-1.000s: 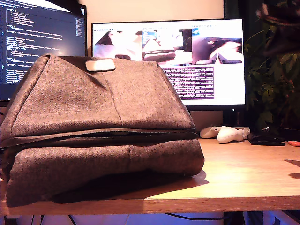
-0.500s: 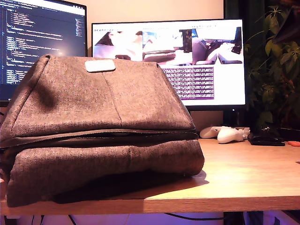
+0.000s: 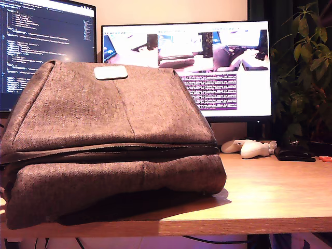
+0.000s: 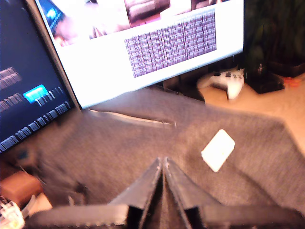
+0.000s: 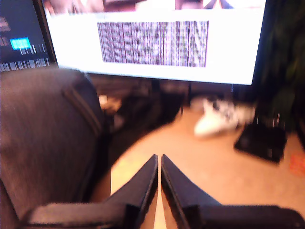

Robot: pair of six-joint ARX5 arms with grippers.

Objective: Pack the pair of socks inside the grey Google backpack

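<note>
My first pincer is closed on nothing and hangs above the grey Google backpack, near its white logo patch. My second pincer is also closed and empty, over the bare counter just beside the backpack. I think both are held high so I can look around. The backpack lies flat with its dark zipper undone, leaving a gap along the front. I cannot see the pair of socks in any view. Beyond the backpack, white controllers rest before the monitor; the counter there is free for moving.
</note>
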